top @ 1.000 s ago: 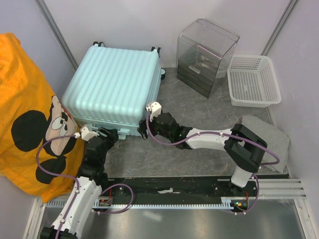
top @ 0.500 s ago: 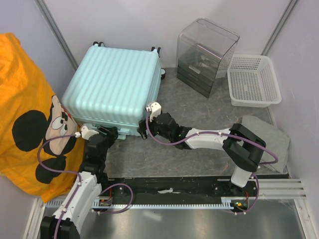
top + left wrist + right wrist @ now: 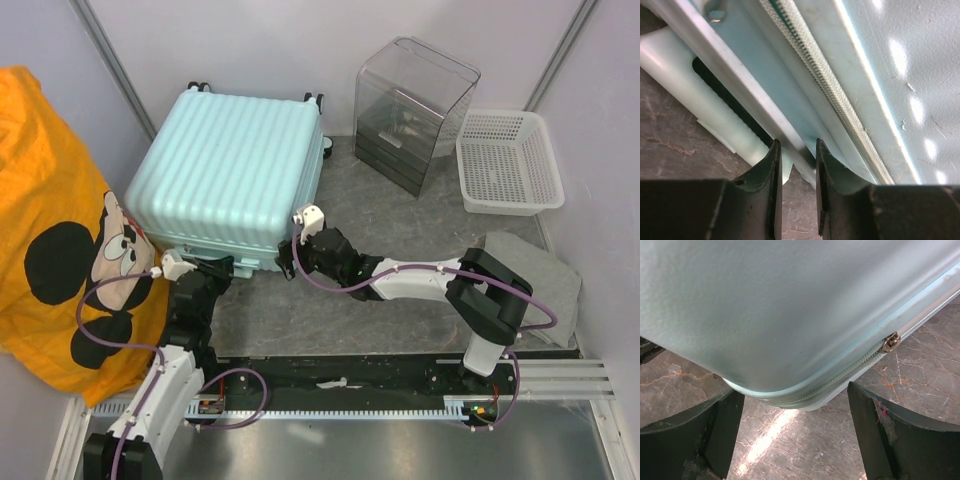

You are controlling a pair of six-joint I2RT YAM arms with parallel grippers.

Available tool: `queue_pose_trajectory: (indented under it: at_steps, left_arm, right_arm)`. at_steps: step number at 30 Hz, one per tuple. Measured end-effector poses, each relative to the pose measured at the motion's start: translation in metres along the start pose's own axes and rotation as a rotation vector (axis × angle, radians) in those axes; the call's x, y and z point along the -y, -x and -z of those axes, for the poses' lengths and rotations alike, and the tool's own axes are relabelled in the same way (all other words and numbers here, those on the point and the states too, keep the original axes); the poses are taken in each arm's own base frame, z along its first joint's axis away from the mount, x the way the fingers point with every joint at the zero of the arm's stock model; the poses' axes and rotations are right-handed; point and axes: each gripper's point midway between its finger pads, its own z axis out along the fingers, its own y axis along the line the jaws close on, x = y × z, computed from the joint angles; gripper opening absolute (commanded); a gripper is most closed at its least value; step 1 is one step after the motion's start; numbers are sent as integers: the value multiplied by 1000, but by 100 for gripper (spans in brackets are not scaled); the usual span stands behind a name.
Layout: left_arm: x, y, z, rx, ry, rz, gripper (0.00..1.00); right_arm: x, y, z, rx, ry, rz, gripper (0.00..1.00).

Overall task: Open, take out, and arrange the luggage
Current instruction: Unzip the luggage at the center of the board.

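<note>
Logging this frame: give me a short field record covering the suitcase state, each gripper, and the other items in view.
luggage: mint hard-shell, lying flat, closed
left gripper: at the near-left edge, fingers nearly together on the carry handle
right gripper: open, straddling the near-right corner, beside the zipper pull
other items: clear box and white basket at rear right; orange cloth at left
task stage: not yet opened

One luggage [image 3: 230, 170], one clear box [image 3: 415, 105], one basket [image 3: 508, 162], one orange cloth [image 3: 50, 250].
</note>
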Motion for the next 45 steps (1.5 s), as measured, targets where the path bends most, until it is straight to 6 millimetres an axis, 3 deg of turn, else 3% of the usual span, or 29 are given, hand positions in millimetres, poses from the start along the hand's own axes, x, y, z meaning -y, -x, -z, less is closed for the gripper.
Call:
queue_pose_trajectory:
  at_steps: [5, 10, 13, 17, 24, 29, 30, 32, 33, 37, 41, 45]
  left_arm:
    - [8, -5, -7, -39, -5, -69, 1]
    - [35, -25, -9, -87, -72, -182, 1]
    - [53, -58, 0, -194, -154, -283, 2]
    - [44, -93, 8, -308, -157, -366, 1]
    - [50, -132, 17, -417, -186, -440, 1]
    - [77, -154, 20, -461, -250, -467, 2]
    - [82, -154, 21, -458, -263, -466, 5]
    - [91, -151, 22, -439, -286, -465, 30]
    - [95, -146, 22, -417, -297, -465, 49]
    - [116, -119, 28, -333, -344, -497, 80]
    - [149, -83, 41, -254, -405, -521, 89]
    - [178, -44, 51, -218, -458, -534, 92]
  right_arm:
    - [17, 4, 1, 0, -29, -12, 91]
    - [56, 11, 16, 2, -98, -36, 92]
    - [87, 15, 27, 5, -163, -53, 92]
    - [114, 19, 38, 13, -227, -65, 93]
    - [134, 32, 57, 55, -297, -59, 93]
    - [138, 44, 67, 90, -317, -61, 93]
    - [136, 45, 69, 93, -309, -61, 93]
    - [132, 46, 71, 95, -287, -61, 92]
    - [129, 46, 72, 96, -275, -61, 92]
    - [106, 44, 71, 89, -213, -56, 91]
    - [81, 36, 67, 72, -152, -70, 91]
    - [79, 25, 60, 48, -150, -88, 92]
